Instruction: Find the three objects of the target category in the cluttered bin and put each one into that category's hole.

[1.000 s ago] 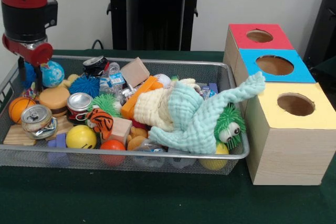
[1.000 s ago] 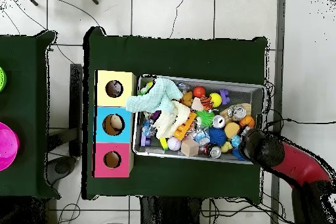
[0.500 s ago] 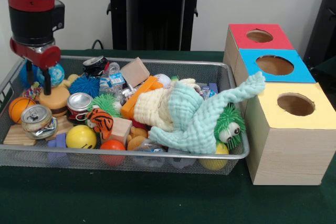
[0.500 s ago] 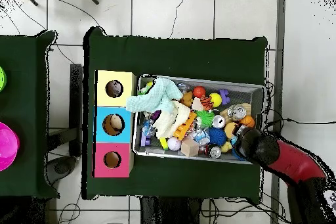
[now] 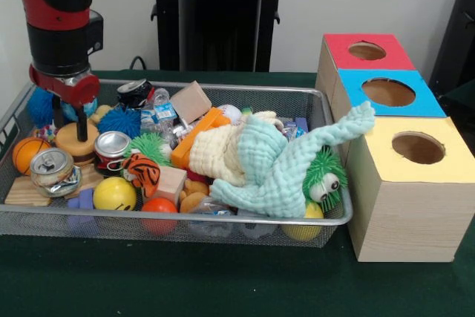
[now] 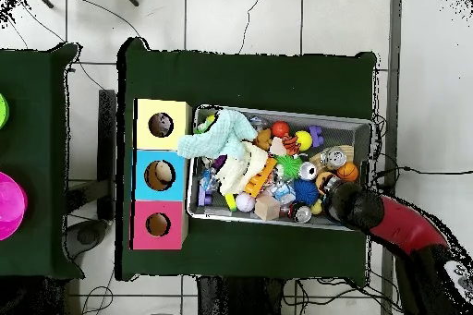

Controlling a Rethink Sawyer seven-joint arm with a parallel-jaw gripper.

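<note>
My gripper hangs at the left end of the wire bin, open, with one finger over the top of a toy burger and the other behind it. Nothing is held. Beside it lie a silver soda can, a crushed can, a black can, a basketball and a yellow smiley ball. To the right of the bin stand the red box, blue box and yellow box, each with a round hole. From overhead, the arm covers the bin's corner.
A teal knitted cloth drapes over the bin's right half onto the yellow box, beside a green fuzzy toy with eyes. Wooden blocks, a tiger toy, a blue spiky ball and an orange ball crowd the middle.
The arm has shifted to the right in the front view, from the bin's left rim to over the toy burger. The blue globe ball has moved a little to the right; the other objects in the bin have not moved.
</note>
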